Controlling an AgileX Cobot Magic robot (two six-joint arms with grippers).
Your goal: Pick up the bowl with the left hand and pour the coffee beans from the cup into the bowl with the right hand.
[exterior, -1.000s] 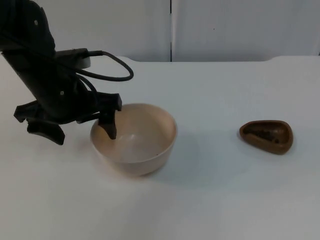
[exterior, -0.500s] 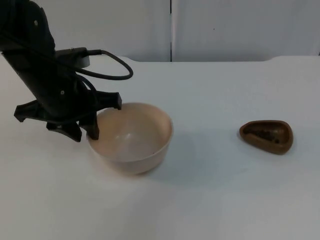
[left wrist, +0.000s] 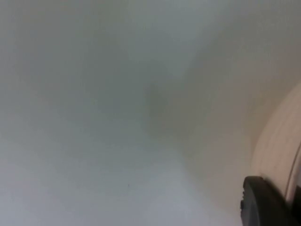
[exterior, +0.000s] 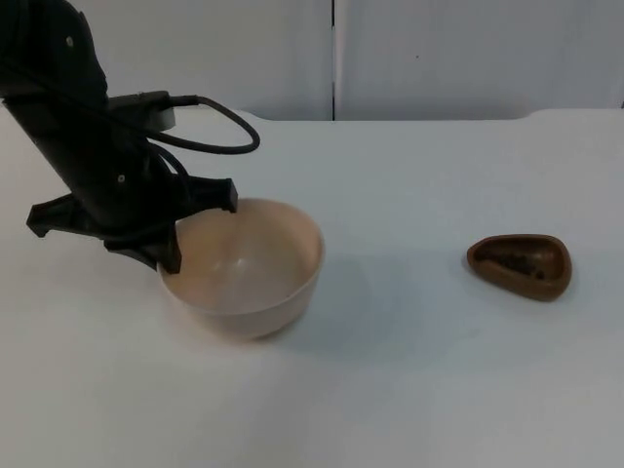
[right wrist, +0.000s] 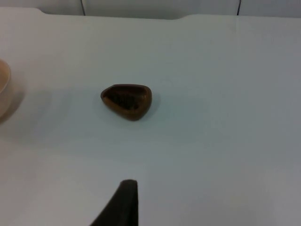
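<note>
Bowl [exterior: 244,283] sits left on the table [exterior: 409,390]; cup [exterior: 520,265] well apart, right, apparently holding beans.

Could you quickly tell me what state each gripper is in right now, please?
Left gripper: shut on the bowl, gripping its rim.
Right gripper: waits above the table, away from the cup; state cannot be told.

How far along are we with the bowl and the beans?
Early. The left gripper is at the near-left rim of the beige bowl, which sits tipped; a clean lift isn't evident yet. The brown cup with coffee beans stands untouched on the table. Right-arm pickup and pouring remain.
</note>
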